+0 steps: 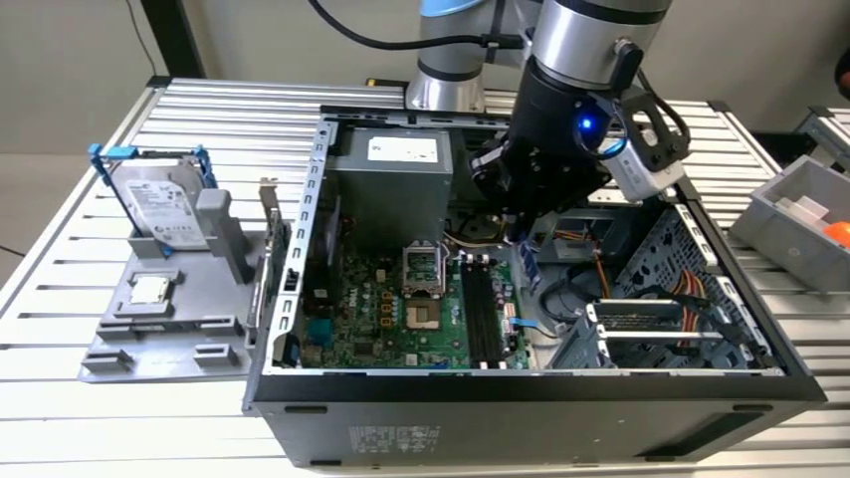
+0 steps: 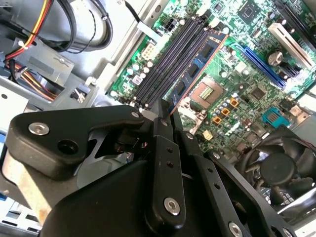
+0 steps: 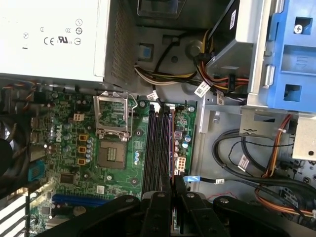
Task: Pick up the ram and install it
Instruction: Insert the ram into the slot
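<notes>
My gripper (image 1: 523,227) hangs inside the open computer case (image 1: 531,383), above the motherboard's far end. It is shut on one end of the ram (image 2: 195,66), a blue stick with dark chips. In the second wrist view the stick reaches forward from the gripper (image 2: 165,109) and lies along the black memory slots (image 2: 165,61), on their processor-socket side. The first wrist view shows the ram (image 3: 171,143) edge-on as a thin line leaving the gripper (image 3: 171,183), over the edge of the memory slots (image 3: 155,148). Whether it touches a slot I cannot tell.
A grey power supply (image 1: 398,179) fills the case's far corner. The processor socket (image 1: 422,289) lies beside the memory slots (image 1: 485,314). Cables and a drive cage (image 1: 664,309) crowd the exterior view's right. Outside, a grey tray (image 1: 173,334) carries a hard drive (image 1: 159,204) and a processor chip (image 1: 149,290).
</notes>
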{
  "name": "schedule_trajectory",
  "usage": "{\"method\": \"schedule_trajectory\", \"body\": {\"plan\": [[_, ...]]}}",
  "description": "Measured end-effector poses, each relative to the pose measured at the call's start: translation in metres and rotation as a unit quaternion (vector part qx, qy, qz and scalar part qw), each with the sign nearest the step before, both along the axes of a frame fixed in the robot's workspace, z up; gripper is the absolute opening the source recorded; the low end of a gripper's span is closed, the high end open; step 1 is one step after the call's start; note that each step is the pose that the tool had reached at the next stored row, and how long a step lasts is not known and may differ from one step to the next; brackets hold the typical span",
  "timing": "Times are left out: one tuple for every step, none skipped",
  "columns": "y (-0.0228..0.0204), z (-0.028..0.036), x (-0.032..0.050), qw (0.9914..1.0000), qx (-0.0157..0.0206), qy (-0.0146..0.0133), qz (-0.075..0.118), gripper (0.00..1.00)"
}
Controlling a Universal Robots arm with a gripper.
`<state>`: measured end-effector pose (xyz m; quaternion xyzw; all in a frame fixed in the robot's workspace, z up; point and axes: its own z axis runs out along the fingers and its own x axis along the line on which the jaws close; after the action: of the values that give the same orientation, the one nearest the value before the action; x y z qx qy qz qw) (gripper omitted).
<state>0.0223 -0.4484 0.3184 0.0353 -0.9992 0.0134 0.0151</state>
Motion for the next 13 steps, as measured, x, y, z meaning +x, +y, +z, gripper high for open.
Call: {"method": "schedule_trajectory", "body": {"plan": [[0.0002, -0.0004, 0.0, 1.0, -0.0002, 0.0, 0.0, 0.0], [0.0003, -0.0007, 0.0, 1.0, -0.0005, 0.0, -0.001, 0.0], [0.0004, -0.0011, 0.0, 1.0, -0.0008, 0.0, -0.001, 0.0], [0.0006, -0.0015, 0.0, 1.0, -0.001, 0.0, -0.001, 0.0], [0.0007, -0.0018, 0.0, 1.0, -0.0013, 0.0, -0.002, 0.0], [0.0008, -0.0022, 0.0, 1.0, -0.0015, 0.0, -0.002, 0.0], [0.0009, -0.0026, 0.0, 1.0, -0.0017, 0.0, -0.002, 0.0], [0.0011, -0.0029, 0.0, 0.99999, -0.0019, 0.0, -0.003, 0.0], [0.0012, -0.0033, 0.0, 0.99999, -0.0021, 0.0, -0.003, 0.0], [0.0013, -0.0037, 0.0, 0.99999, -0.0022, 0.0, -0.004, 0.0], [0.0014, -0.0041, 0.0, 0.99999, -0.0023, 0.0, -0.005, 0.0], [0.0015, -0.0046, 0.0, 0.99998, -0.0024, 0.0, -0.006, 0.0], [0.0016, -0.0052, 0.0, 0.99996, -0.0025, 0.0, -0.008, 0.0]]}}
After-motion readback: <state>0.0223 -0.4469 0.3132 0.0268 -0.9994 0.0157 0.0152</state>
